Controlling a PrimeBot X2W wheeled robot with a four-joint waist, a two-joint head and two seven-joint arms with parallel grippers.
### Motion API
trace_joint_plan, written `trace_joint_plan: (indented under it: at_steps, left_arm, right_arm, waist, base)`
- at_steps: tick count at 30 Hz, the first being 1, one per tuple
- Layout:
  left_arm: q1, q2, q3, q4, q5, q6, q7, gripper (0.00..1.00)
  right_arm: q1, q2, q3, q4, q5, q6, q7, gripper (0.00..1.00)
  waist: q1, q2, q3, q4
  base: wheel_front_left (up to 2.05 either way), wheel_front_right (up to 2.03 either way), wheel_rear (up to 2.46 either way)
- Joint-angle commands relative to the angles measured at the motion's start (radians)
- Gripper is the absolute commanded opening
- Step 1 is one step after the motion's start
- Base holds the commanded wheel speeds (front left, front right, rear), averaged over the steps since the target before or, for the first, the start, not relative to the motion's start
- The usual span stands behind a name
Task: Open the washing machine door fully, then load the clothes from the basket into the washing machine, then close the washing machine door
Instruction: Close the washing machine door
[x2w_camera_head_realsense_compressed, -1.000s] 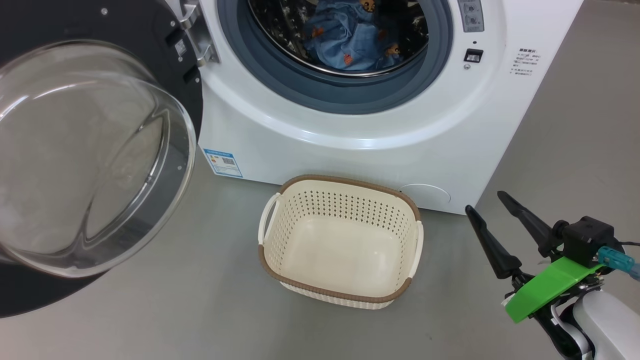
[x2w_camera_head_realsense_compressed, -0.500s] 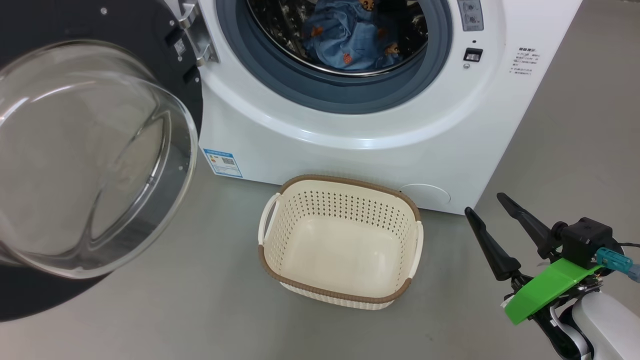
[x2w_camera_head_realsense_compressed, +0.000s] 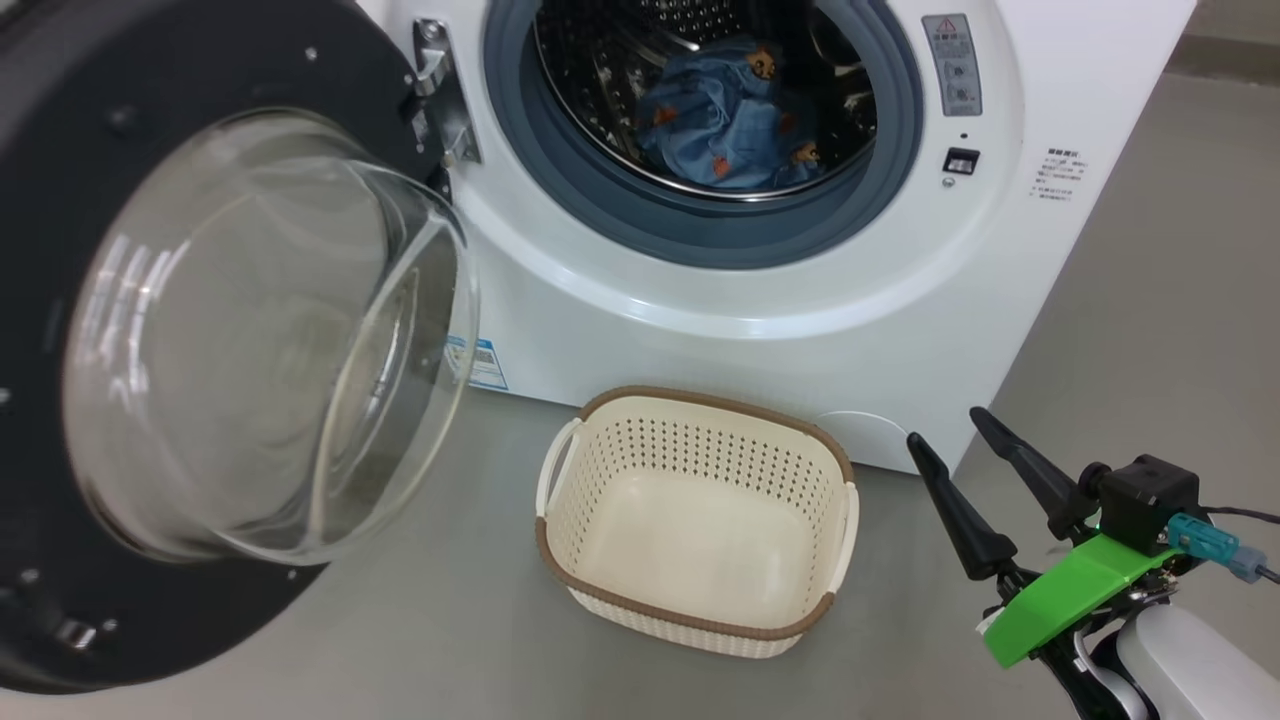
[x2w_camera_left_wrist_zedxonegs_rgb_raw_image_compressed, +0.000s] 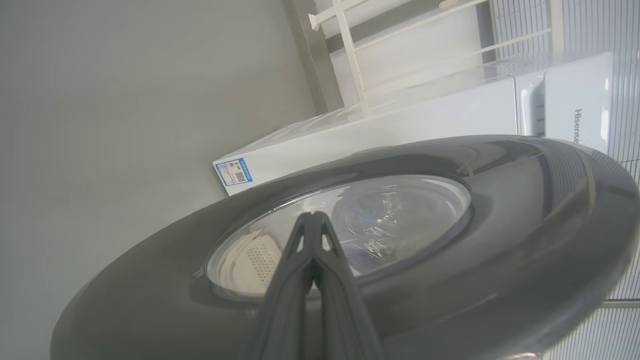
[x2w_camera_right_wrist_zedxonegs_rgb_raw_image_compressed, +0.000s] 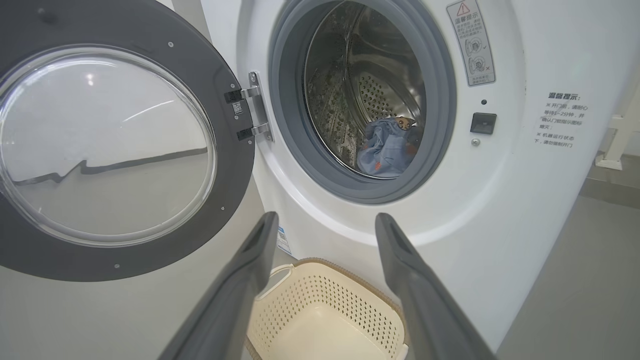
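Clothes (x2w_camera_head_realsense_compressed: 730, 125) lie in the drum (x2w_camera_head_realsense_compressed: 600, 60); basket (x2w_camera_head_realsense_compressed: 690, 400) empty. Door (x2w_camera_head_realsense_compressed: 250, 340) hangs wide open. Left gripper (x2w_camera_left_wrist_zedxonegs_rgb_raw_image_compressed: 312, 220) clenched, tips at the door's outer face; right gripper (x2w_camera_head_realsense_compressed: 947, 427) spread, idle. I judge the door rigid, heavy, glossy: push its black rim, opposite the hinge (x2w_camera_head_realsense_compressed: 435, 90).

Smooth grey floor (x2w_camera_head_realsense_compressed: 1150, 300) spreads around — matte and even. In the left wrist view, a white Hisense-lettered cabinet (x2w_camera_left_wrist_zedxonegs_rgb_raw_image_compressed: 575, 100) stands near a white bar frame (x2w_camera_left_wrist_zedxonegs_rgb_raw_image_compressed: 350, 60).

Cream perforated plastic basket (x2w_camera_head_realsense_compressed: 700, 455) stands before the white front-loading washing machine (x2w_camera_head_realsense_compressed: 760, 340); light blue bear-print clothes (x2w_camera_head_realsense_compressed: 725, 130) lie inside it; its round black glass-centred door (x2w_camera_head_realsense_compressed: 230, 340) hangs left.
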Motion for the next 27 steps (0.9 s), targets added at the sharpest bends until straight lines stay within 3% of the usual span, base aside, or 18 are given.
trace_joint_plan:
  at_steps: [1, 8, 16, 23, 27]
  left_arm:
    - [0.010, 0.034, 0.008, -0.063, -0.019, 0.009, 0.040, 0.00]
    - [0.074, -0.021, -0.002, -0.259, -0.089, 0.069, 0.181, 0.00]
    - [0.159, -0.138, -0.032, -0.530, -0.166, 0.172, 0.281, 0.00]
    - [0.206, -0.219, -0.069, -0.691, -0.193, 0.267, 0.313, 0.00]
    - [0.197, -0.273, -0.089, -0.748, -0.193, 0.286, 0.286, 0.00]
  right_arm:
    - [0.008, -0.006, 0.002, -0.015, 0.003, 0.004, -0.008, 1.00]
    - [0.020, 0.018, -0.003, -0.013, 0.002, 0.004, -0.008, 1.00]
    - [0.027, 0.042, -0.011, -0.015, -0.001, 0.004, -0.008, 1.00]
    - [0.040, 0.055, -0.026, -0.016, -0.003, 0.004, -0.008, 1.00]
    - [0.038, 0.064, -0.030, -0.015, -0.004, 0.004, -0.008, 1.00]
  waist:
    - [0.0001, 0.0000, -0.014, 0.011]
    - [0.0001, 0.0000, -0.037, 0.017]
    - [0.0001, 0.0000, -0.043, 0.004]
    - [0.0001, 0.0000, -0.047, -0.030]
    - [0.0001, 0.0000, -0.051, -0.059]
  base:
    - [0.00, 0.00, 0.00]
    - [0.00, 0.00, 0.00]
    - [0.00, 0.00, 0.00]
    - [0.00, 0.00, 0.00]
    - [0.00, 0.00, 0.00]
